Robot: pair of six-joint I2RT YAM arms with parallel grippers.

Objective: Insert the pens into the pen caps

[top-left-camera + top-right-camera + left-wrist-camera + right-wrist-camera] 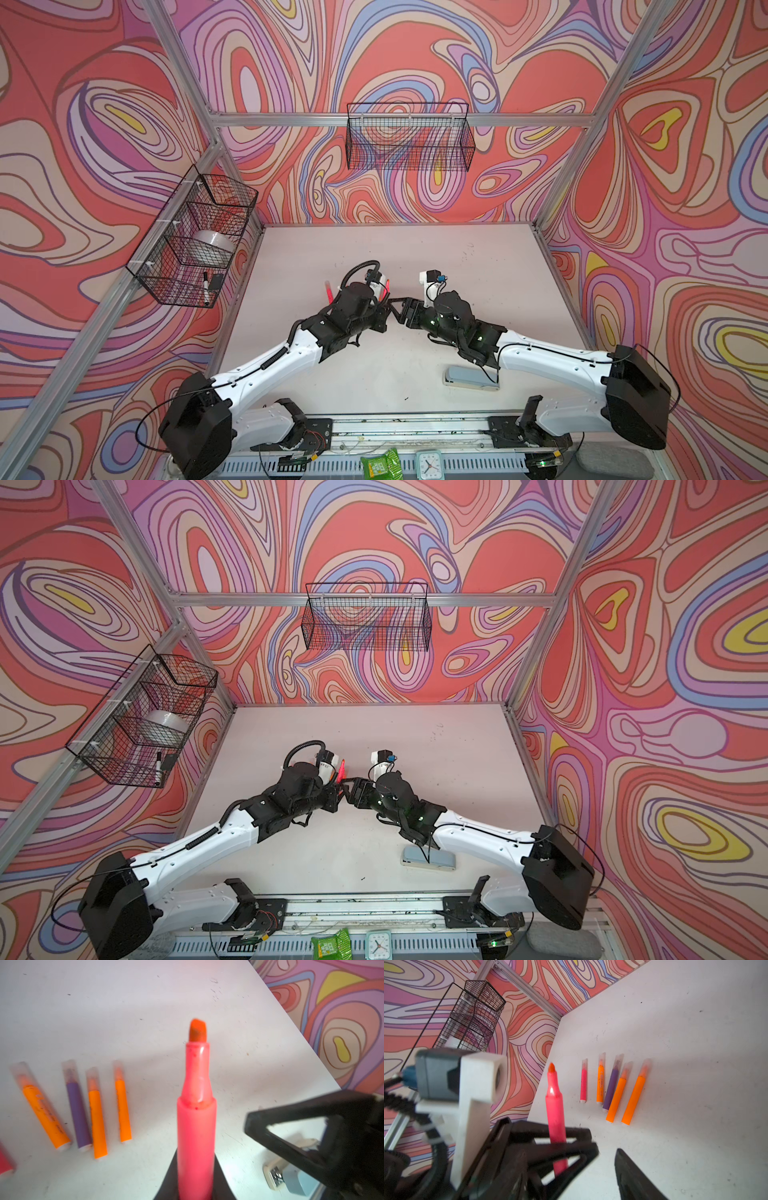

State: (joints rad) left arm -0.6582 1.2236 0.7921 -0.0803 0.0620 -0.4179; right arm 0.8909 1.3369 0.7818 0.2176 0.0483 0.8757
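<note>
I am looking over a pale table [457, 257] where a grey-blue stapler [465, 376] is lying flat near the front edge, on my right. A black wire basket [409, 137] is hanging on the back wall, and a compartmented side basket [195, 237] is hanging on the left wall. A white bowl is sitting in its middle compartment. A black-capped white marker [206, 286] and a small black object [216, 281] are resting in the nearest one. In front of the table, a green packet [380, 465] and a small clock [428, 464] are lying side by side.
</note>
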